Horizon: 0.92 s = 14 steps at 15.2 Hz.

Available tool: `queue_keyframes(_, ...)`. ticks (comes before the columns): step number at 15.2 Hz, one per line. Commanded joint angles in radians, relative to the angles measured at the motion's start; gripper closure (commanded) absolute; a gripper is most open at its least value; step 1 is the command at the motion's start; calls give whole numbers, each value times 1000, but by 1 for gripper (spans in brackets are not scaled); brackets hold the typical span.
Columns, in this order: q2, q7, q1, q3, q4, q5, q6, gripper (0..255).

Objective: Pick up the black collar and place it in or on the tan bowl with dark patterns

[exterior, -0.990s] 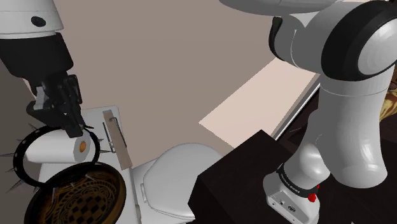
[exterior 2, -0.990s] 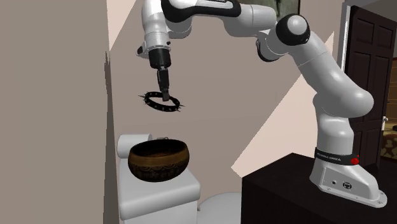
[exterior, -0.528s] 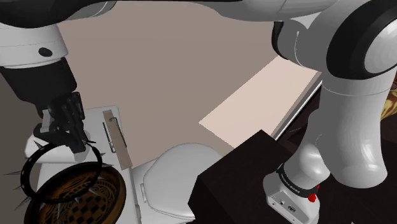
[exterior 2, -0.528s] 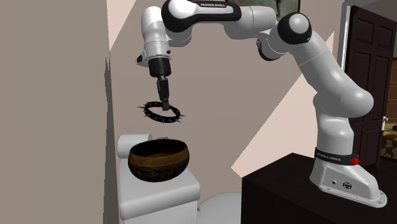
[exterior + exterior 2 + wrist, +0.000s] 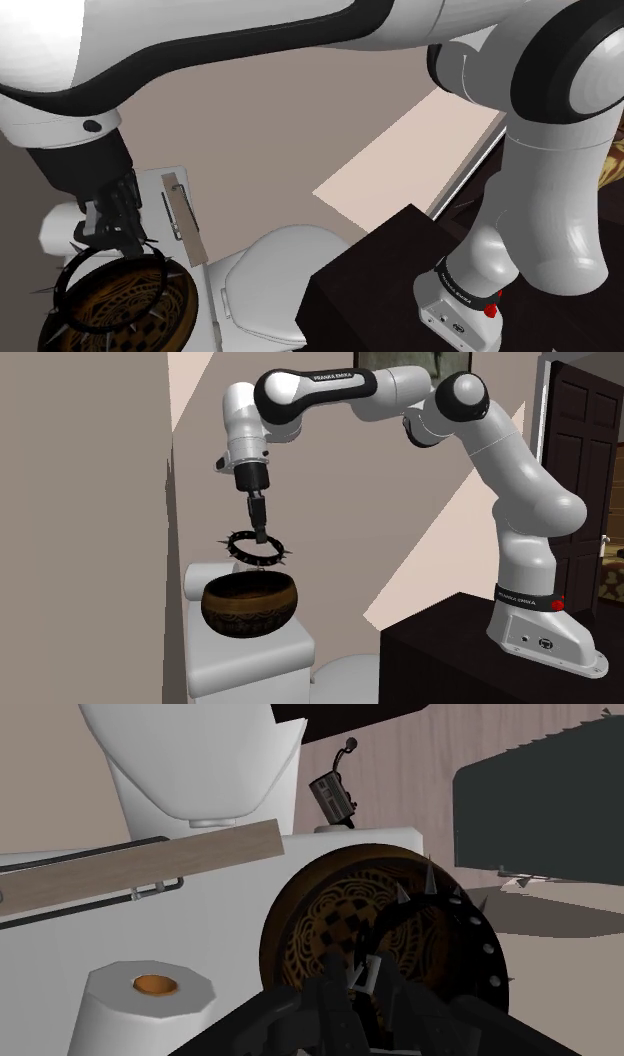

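Observation:
My black gripper [image 5: 257, 538] is shut on the black spiked collar [image 5: 256, 550], which hangs level just above the tan bowl with dark patterns [image 5: 250, 606]. The bowl stands on the white toilet tank [image 5: 255, 654]. In the shoulder view the gripper [image 5: 118, 222] holds the collar [image 5: 62, 284] by its far edge, and the ring lies over the bowl's [image 5: 187, 303] opening. In the wrist view the gripper [image 5: 365, 980] pinches the collar [image 5: 472, 932], with the bowl's patterned inside [image 5: 325, 926] right beneath it.
A toilet paper roll [image 5: 150, 994] and a wooden board [image 5: 140, 866] rest on the tank beside the bowl. The white toilet [image 5: 275, 280] sits below, next to the dark stand [image 5: 380, 270]. A wall [image 5: 85, 522] rises close behind the tank.
The gripper has come down with the collar and shifted over the bowl. The collar now hangs just above the rim instead of well over it.

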Motion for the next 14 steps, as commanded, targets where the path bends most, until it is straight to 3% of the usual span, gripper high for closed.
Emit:
queue_keyframes(1,5,-1,0,-1,-18,-2,24,255)
queue_keyframes(10,9,-2,-1,-2,-34,-3,42,255)
queue_keyframes(11,9,-2,-1,-2,-34,-3,42,0)
queue_keyframes(14,8,-2,-1,-2,-34,-3,42,0)
